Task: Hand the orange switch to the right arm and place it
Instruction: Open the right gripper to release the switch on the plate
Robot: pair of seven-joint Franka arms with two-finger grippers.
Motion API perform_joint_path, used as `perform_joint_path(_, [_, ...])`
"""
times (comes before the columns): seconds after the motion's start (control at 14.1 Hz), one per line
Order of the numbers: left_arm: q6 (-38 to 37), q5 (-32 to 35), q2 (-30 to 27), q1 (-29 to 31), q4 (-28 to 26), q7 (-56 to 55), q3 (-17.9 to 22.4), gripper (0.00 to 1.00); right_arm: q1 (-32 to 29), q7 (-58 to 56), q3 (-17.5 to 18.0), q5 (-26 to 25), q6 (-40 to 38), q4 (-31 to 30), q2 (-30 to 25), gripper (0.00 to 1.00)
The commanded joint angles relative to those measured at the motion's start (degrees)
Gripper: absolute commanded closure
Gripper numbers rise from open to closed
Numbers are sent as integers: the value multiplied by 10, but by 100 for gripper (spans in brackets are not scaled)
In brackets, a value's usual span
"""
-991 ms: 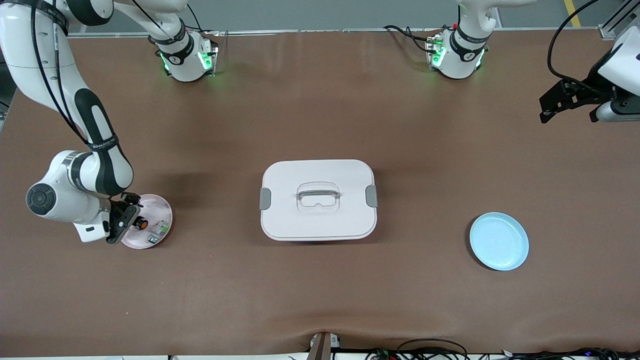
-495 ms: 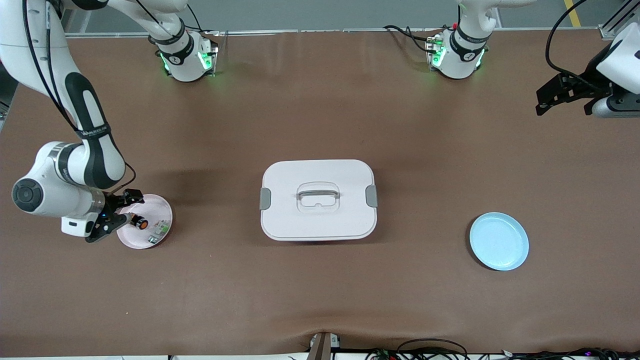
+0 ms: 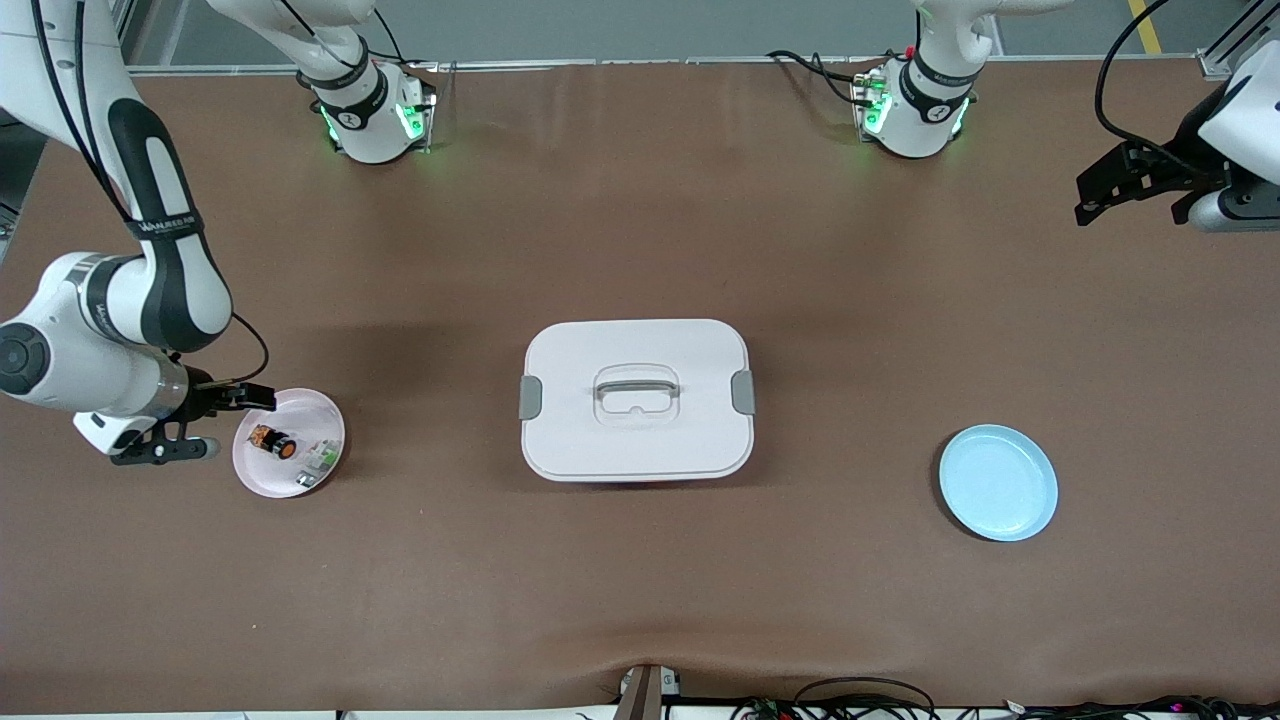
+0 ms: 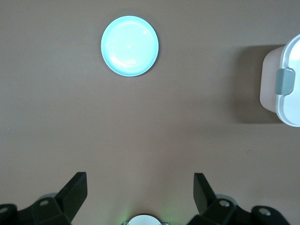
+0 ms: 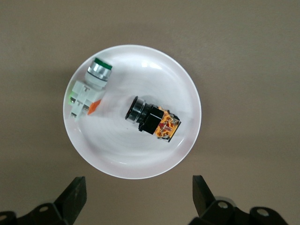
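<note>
Two parts on pink plate (image 3: pixel 325 418): orange switch (image 3: pixel 272 443) & green-white part (image 3: pixel 319 457). Right gripper (image 3: pixel 212 423) open beside plate, empty; left gripper (image 3: pixel 1108 197) open, waiting over table's left-arm end.

Brown table (image 3: pixel 640 600) cover fills most of the front view — faint creases, soft shadows, even overhead light. Grey floor strip (image 3: pixel 640 25) along the top edge, with a yellow line (image 3: pixel 1140 25) near one corner. Cables (image 3: pixel 860 700) bunch along the camera-side edge.
</note>
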Motion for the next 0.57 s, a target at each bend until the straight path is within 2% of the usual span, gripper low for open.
perform_joint_path(0.0, [-9,-2,-1,1,3,-1,3,0,-2,26,-1,1,-12,-20,-53,0])
perform_joint_path(0.5, [-5,-1,2,1,3,-1,4,0,-3,26,-3,-6,-117,-10,-146,0])
